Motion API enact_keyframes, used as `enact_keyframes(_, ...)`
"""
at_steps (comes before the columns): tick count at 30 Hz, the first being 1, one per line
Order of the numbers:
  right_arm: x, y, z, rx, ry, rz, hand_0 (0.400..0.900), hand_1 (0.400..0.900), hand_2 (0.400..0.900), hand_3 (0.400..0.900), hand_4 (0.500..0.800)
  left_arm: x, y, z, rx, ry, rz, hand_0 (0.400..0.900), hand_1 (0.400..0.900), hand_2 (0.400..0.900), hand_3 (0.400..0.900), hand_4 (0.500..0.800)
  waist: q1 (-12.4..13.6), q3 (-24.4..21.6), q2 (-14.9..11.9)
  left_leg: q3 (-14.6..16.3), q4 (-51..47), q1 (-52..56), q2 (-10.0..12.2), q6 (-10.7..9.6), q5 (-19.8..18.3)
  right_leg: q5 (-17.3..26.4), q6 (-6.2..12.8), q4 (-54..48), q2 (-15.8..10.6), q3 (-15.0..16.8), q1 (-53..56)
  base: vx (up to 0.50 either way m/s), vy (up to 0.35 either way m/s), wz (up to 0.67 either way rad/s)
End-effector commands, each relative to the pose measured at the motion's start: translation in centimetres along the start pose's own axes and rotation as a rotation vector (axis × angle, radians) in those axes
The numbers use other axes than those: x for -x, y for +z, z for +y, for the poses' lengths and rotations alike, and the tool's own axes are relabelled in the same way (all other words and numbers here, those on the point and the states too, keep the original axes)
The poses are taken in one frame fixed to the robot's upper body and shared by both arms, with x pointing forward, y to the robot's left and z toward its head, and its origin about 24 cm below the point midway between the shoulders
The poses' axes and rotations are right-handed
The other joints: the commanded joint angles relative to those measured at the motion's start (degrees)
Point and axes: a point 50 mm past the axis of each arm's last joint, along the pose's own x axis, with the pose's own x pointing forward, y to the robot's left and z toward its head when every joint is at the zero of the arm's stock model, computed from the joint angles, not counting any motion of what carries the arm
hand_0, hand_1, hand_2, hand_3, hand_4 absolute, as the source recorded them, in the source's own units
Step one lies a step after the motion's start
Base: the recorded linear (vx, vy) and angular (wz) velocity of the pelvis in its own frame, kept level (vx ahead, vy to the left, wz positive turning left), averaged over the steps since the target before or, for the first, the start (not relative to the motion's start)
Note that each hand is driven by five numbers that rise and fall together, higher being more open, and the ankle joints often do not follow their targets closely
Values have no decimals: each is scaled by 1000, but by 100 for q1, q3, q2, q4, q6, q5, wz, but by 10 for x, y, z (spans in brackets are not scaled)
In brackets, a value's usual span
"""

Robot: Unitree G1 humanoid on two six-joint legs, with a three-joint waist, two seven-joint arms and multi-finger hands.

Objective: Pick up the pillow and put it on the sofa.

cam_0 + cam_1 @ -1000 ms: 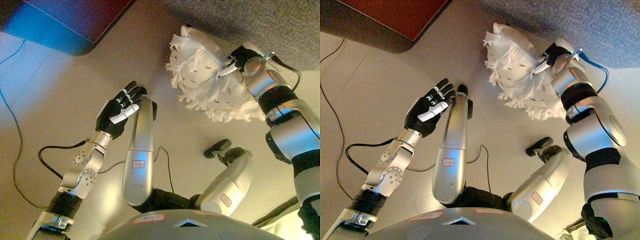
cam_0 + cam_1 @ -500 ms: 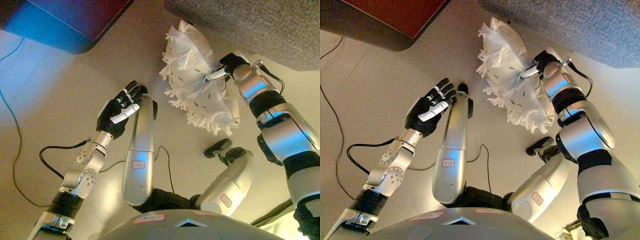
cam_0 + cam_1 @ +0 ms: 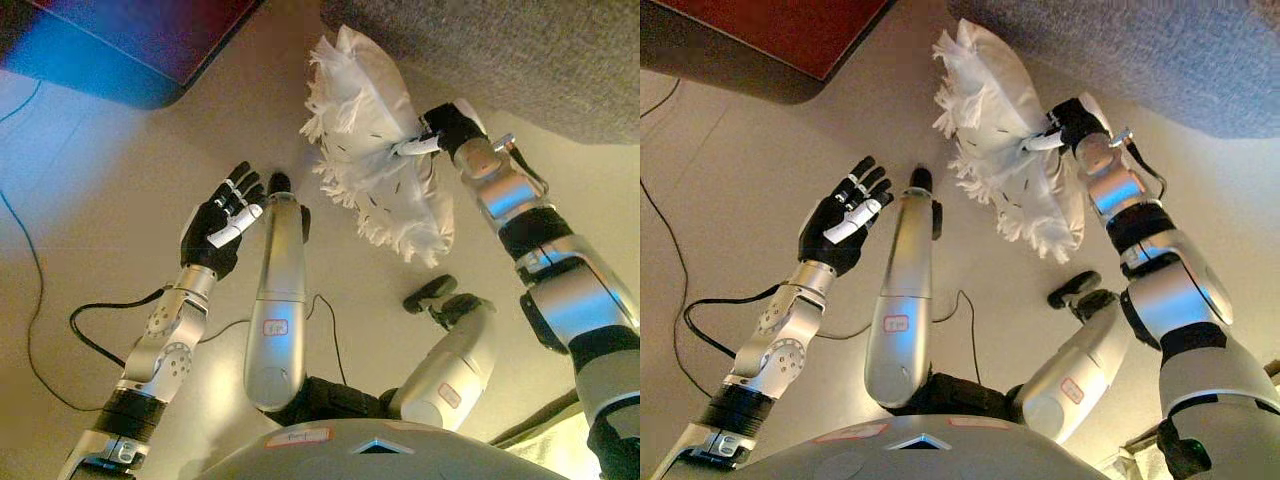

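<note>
One hand carries the load: the right hand (image 3: 446,128) is clamped on the white fringed pillow (image 3: 370,150), which hangs clear of the floor (image 3: 120,170) with its long axis slanting down toward the robot. The grey sofa (image 3: 520,50) lies just beyond the pillow's upper end, almost touching. The left hand (image 3: 222,226), fingers spread and empty, hovers well apart to the pillow's left.

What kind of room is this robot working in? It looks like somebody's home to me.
Probably a living room or a mock-up of one. A grey fabric sofa runs along the top, a white fringed pillow is held in the right hand, and a dark red rounded furniture piece stands on the beige floor.
</note>
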Motion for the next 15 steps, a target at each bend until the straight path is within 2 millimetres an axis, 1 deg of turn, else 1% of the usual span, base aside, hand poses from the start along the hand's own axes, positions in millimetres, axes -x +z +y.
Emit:
enact_keyframes(1, 19, 62, -61, -109, -191, -347, 400, 400, 400, 400, 500, 1, 33, -12, -41, -40, -209, 900, 900, 900, 900, 800, -42, -15, -85, 358, -258, 784, 282, 573, -279, 694, -553, -562, 233, -204, -114, -6, -21, -17)
enact_keyframes(5, 33, 64, -58, -91, -221, -450, 400, 400, 400, 400, 500, -2, 34, -10, -74, 25, -220, 900, 900, 900, 900, 800, -172, -15, -296, 534, -900, 1381, 321, 556, -75, 906, -469, -1247, 333, -424, 523, -14, -26, -17)
enact_keyframes(9, 53, 62, -54, -67, -273, -573, 400, 400, 400, 400, 500, -6, 38, -3, -104, 138, -226, 900, 900, 900, 900, 800, -309, -15, -602, 715, -1568, 2203, 338, 550, 123, 1156, -339, -2022, 457, -698, 1391, -21, -73, -14)
enact_keyframes(10, 58, 63, -55, -70, -293, -604, 400, 400, 400, 400, 500, -8, 40, -3, -114, 149, -234, 900, 900, 900, 900, 800, -354, -15, -681, 776, -1751, 2295, 320, 598, 325, 1347, -410, -2273, 463, -807, 1531, -76, -88, -10)
enact_keyframes(14, 79, 60, -55, -78, -344, -692, 400, 400, 400, 400, 500, -13, 42, 0, -150, 206, -234, 900, 900, 900, 900, 800, -476, -15, -842, 974, -2247, 3183, 379, 566, 422, 1516, -360, -2899, 585, -936, 2462, -21, -60, -18)
enact_keyframes(15, 84, 57, -53, -80, -347, -703, 400, 400, 400, 400, 500, -14, 41, 0, -156, 218, -229, 900, 900, 900, 900, 800, -517, -88, -864, 1024, -2337, 3333, 409, 555, 435, 1553, -340, -3014, 608, -949, 2606, 23, -15, -22)
